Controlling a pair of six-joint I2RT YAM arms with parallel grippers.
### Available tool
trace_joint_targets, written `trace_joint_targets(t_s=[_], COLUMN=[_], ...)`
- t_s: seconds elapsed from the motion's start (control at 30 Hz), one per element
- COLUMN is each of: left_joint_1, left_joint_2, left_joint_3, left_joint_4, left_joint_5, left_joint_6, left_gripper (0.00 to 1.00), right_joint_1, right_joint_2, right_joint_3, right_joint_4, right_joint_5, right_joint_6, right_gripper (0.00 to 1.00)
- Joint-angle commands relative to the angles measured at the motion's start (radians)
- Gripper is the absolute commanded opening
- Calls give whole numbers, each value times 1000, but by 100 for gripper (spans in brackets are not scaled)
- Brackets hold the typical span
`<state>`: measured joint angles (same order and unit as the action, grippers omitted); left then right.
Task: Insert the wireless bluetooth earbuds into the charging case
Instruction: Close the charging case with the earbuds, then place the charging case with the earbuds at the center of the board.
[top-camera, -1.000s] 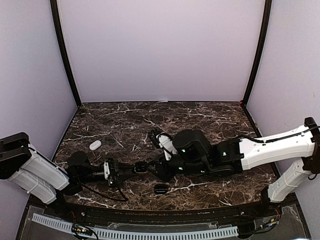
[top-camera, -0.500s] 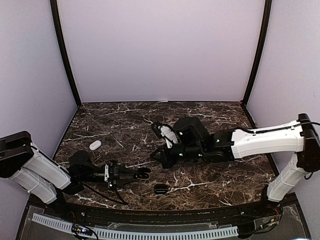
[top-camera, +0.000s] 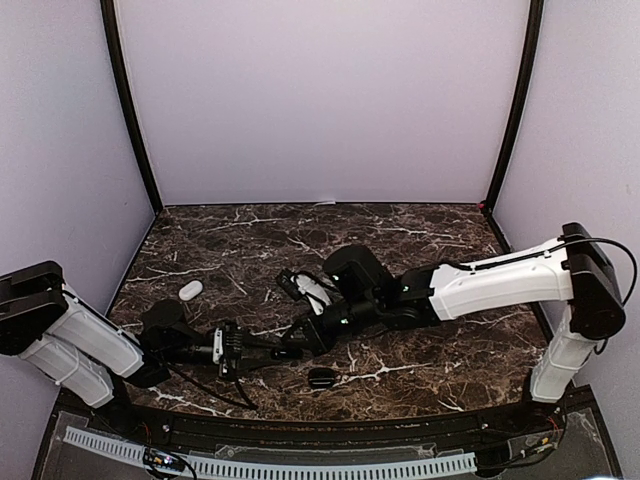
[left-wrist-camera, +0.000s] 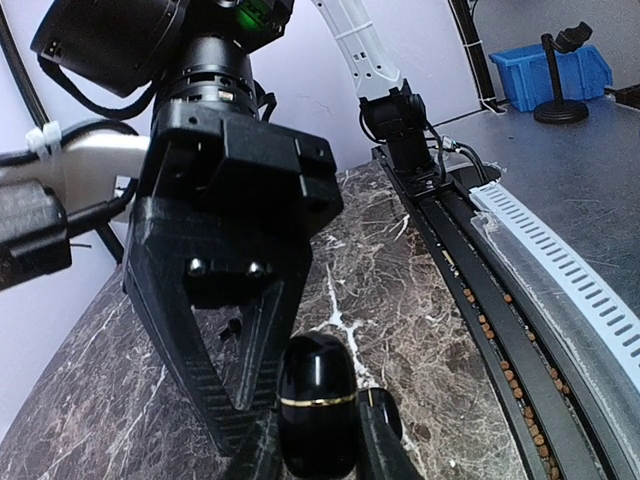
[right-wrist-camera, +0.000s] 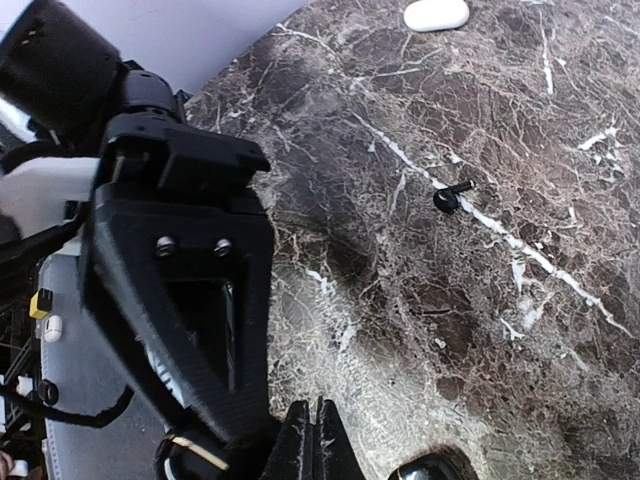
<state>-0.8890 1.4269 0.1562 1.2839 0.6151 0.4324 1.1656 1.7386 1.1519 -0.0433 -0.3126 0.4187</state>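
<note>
A glossy black charging case with a gold band is clamped between my left gripper's fingers, low over the marble near the front; from above it sits at the left gripper's tip. My right gripper is shut, its fingertips pressed together with nothing between them, right beside the held case. In the left wrist view the right gripper points down just left of the case. One small black earbud lies loose on the marble beyond. No other earbuds show.
A second black case lies on the marble by the front edge, just right of the held one. A white case rests at the left. The table's front rail runs close in front of the left gripper.
The right gripper lifted back from the held case, shut its jaws, then swung left and down beside it again. The left gripper kept its grip and barely moved.
</note>
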Motion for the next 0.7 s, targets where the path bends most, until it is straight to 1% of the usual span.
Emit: trace_joint_targets(t_s=[0.0,0.13,0.17,0.3,0.4,0.53,0.67], left_joint_1=[-4,-4,-4,-4,-5,-3,-2], left_joint_2=[-7,-15,-16,-16,-17,-21,-25], left_joint_3=[22,22,22,24,27,39,59], left_joint_4=[-3,-7,-8,-9,-11,-27,-65], left_joint_5=[-57,-79,-80,-90,-108,-144,-187], left_joint_6=[-27,-34,-36,-47,-65,-104,-131], left_gripper=[4,4,4,4,4,5,5], right_joint_1=[18,17,17,13,1,-27,-78], right_joint_2=[-83,-131,-171,-246,-315,-414,-484], right_joint_3=[-80,-160,-176,-232,-282,-380,-498], right_joint_4=[78,98,97,96,114,213,363], right_joint_5=[-48,15,44,229,417,597,696], right_joint_6=[-9,0,-1,-23,-46,-80,-140], right_gripper=[0,0,0,0,0,0,0])
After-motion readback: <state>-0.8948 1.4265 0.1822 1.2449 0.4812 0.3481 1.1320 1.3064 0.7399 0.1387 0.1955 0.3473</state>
